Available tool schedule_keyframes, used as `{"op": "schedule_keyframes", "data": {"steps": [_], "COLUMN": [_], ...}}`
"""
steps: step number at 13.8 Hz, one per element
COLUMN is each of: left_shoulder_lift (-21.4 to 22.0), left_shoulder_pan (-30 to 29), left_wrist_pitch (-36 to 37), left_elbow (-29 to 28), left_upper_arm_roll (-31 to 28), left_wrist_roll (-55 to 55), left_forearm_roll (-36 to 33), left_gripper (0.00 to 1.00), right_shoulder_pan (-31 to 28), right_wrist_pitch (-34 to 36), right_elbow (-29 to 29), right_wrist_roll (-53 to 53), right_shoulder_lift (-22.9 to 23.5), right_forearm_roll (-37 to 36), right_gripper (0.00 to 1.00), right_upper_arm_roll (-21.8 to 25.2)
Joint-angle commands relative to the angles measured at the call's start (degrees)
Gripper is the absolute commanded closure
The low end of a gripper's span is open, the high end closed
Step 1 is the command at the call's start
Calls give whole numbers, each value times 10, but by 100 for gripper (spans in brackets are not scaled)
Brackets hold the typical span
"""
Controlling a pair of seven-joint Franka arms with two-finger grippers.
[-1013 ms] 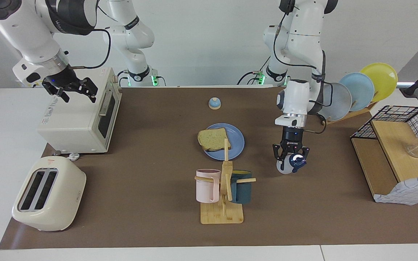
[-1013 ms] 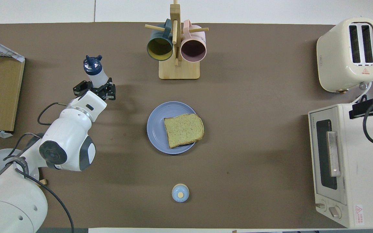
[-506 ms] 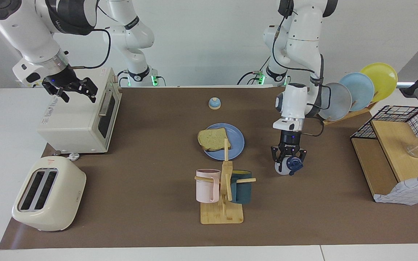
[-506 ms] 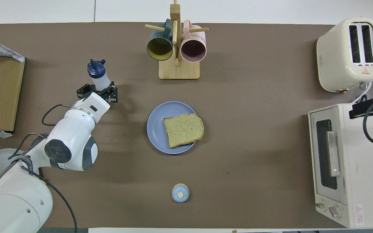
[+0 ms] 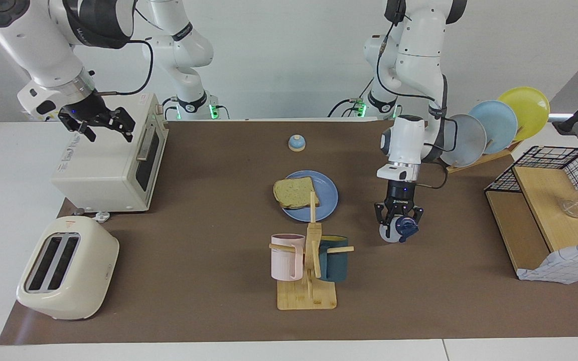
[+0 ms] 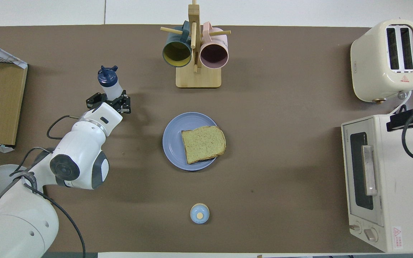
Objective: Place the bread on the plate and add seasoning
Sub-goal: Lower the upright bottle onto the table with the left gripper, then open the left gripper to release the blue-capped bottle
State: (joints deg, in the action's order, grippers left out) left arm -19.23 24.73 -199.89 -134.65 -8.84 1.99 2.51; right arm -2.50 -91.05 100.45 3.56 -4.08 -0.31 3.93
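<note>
The bread (image 5: 295,192) (image 6: 203,143) lies on the round blue plate (image 5: 328,201) (image 6: 172,139) at the middle of the mat, overhanging the rim toward the right arm's end. My left gripper (image 5: 399,223) (image 6: 109,101) is shut on the seasoning bottle (image 5: 392,233) (image 6: 109,85), low over the mat beside the plate toward the left arm's end. The bottle is tilted, its navy cap pointing away from the robots. My right gripper (image 5: 97,123) (image 6: 411,119) hangs open over the toaster oven, holding nothing.
A wooden mug rack (image 5: 308,271) with a pink and a teal mug stands farther from the robots than the plate. A blue bell (image 5: 296,143), a toaster oven (image 5: 108,165), a cream toaster (image 5: 65,265), upright plates (image 5: 494,125) and a wire-and-wood shelf (image 5: 545,210) also stand around.
The left gripper has carried the seasoning bottle a little lower and toward the plate, then nearly stopped. The right arm has not moved.
</note>
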Motion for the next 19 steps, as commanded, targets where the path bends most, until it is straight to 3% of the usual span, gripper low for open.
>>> {"op": "schedule_keyframes", "data": {"steps": [1, 4, 6, 7, 16, 19], "left_shoulder_lift": [-2, 0, 1, 1, 13, 21], "left_shoulder_pan": [4, 4, 3, 3, 1, 1], "left_wrist_pitch": [-9, -10, -10, -10, -10, -10], "left_elbow": [-11, -16, -20, -21, -41, -47], "left_upper_arm_roll": [-1, -1, -1, -1, -1, -1], "left_wrist_roll": [3, 3, 3, 4, 4, 4], "left_forearm_roll": [-5, -5, -5, -5, -5, -4], "left_gripper": [73, 57, 41, 27, 21, 12], "right_shoulder_pan": [-1, -1, -1, -1, -1, -1], "right_wrist_pitch": [-10, -9, -9, -9, -9, -9], "right_elbow": [11, 11, 11, 11, 11, 11], "right_wrist_roll": [-9, -10, -10, -10, -10, -10], "right_shoulder_lift": [-8, -8, -8, -8, -8, -8], "right_forearm_roll": [3, 3, 3, 3, 3, 3], "right_gripper": [0, 0, 0, 0, 0, 0], "right_upper_arm_roll": [-1, -1, -1, -1, -1, -1]}}
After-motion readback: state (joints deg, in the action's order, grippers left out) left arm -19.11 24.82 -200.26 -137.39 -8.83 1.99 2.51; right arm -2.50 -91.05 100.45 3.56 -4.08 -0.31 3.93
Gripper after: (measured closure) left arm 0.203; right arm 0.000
